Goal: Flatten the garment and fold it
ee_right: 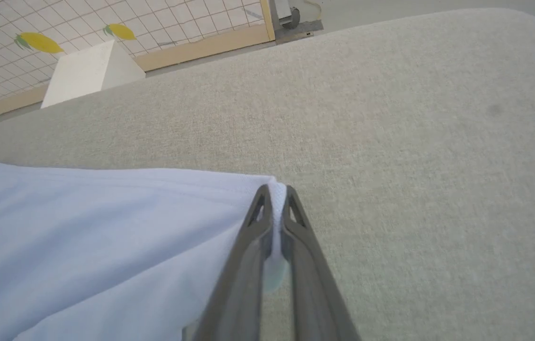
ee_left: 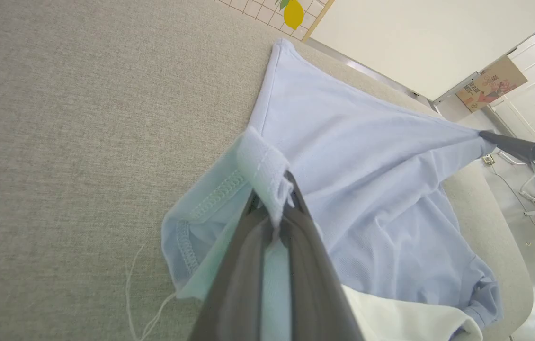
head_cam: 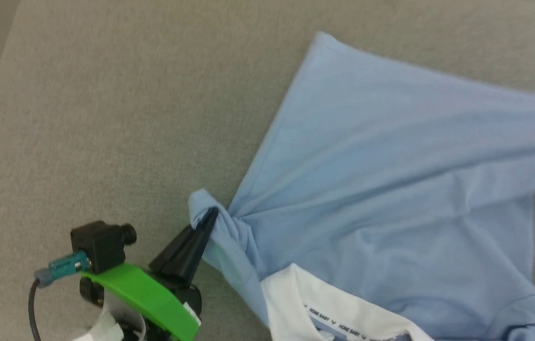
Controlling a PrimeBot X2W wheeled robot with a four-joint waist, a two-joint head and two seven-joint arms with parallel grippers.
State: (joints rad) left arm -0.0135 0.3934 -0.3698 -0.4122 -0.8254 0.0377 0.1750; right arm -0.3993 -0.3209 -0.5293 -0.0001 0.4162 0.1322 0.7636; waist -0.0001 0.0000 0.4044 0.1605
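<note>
**Position.** The garment (head_cam: 381, 166) lies on the grey fabric-covered worktop (head_cam: 106, 118), spread toward its right side. The white collar (head_cam: 296, 293) is toward the near edge.

**End effectors.**
- The left end effector (head_cam: 210, 215) is clamped on a bunched, hemmed fold, apparently a sleeve, just beside the collar.
- In the left wrist view the cloth sits only between the fingertips (ee_left: 291, 189).
- The right end effector (ee_right: 274, 192) is pinched tight on a hemmed corner of the shirt, with a small tab of cloth showing past the tips.
- The same corner appears in the left wrist view, drawn out to a point (ee_left: 490, 137).

**Hazards.**
- Both grips are shallow tip pinches. Any further pull apart is likely to slip one corner free, and the panel would then collapse into wrinkles.
- Creases radiate from the left grip. If the cloth is laid down as it is, I judge the bunching would be pressed in and not flattened out.
- A loose white thread (ee_left: 139, 293) trails from the hem by the left grip and could snag.
- The two held points look unmatched, a sleeve and a hem corner, so tension runs diagonally and could skew the lay.

**Writing.**
- The neck tape (head_cam: 338, 327) inside the collar carries repeated dark print that appears to read "HONE BABY", though it is blurred.
- A brown cardboard box beyond the worktop has print too small to read.
- No chest logo is visible.
</note>
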